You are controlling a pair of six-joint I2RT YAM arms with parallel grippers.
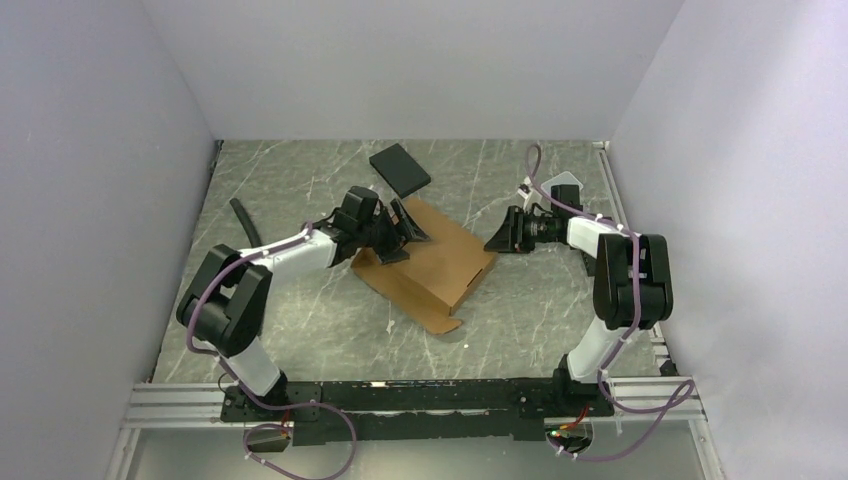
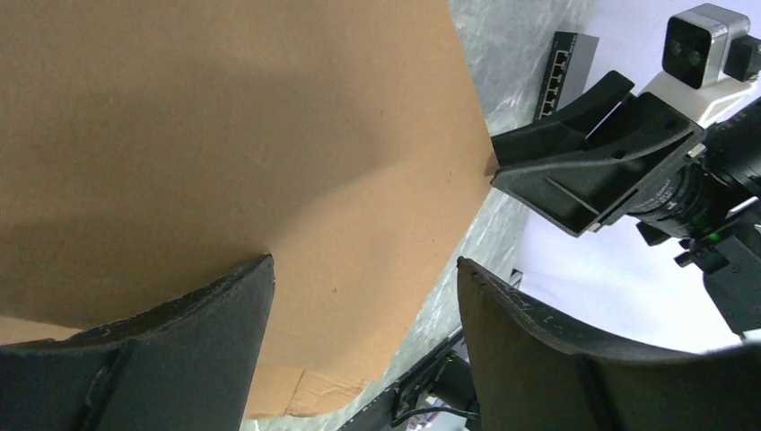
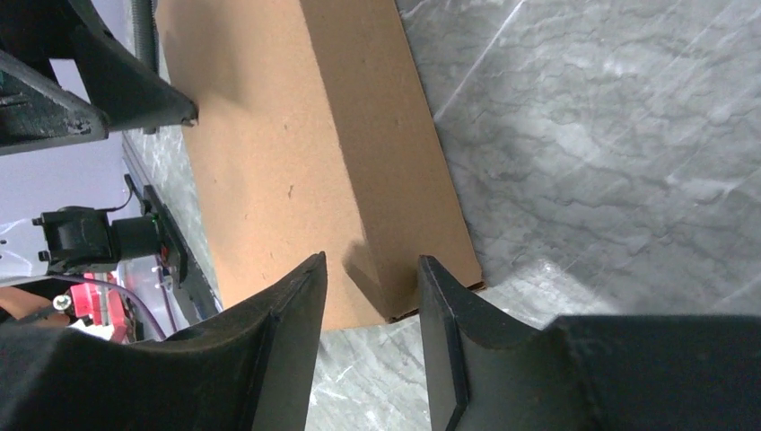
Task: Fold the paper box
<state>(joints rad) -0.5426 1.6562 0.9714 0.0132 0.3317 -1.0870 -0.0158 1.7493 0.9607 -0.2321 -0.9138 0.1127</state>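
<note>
The paper box [image 1: 430, 262] is a brown cardboard mailer, folded into a shallow box, lying askew mid-table with a loose flap [image 1: 438, 320] at its near end. My left gripper [image 1: 405, 230] is open and hangs over the box's far left corner; in the left wrist view [image 2: 363, 269] the cardboard top [image 2: 224, 135] fills the space under the spread jaws. My right gripper [image 1: 492, 243] is open, its tips at the box's right corner. In the right wrist view [image 3: 372, 265] that corner [image 3: 422, 269] lies just beyond the narrow gap, with nothing held.
A flat black slab [image 1: 400, 170] lies behind the box. A black hose [image 1: 245, 220] curves at the left wall. A small whitish container [image 1: 566, 184] sits behind the right arm. White walls close three sides; a metal rail [image 1: 420, 395] runs along the near edge.
</note>
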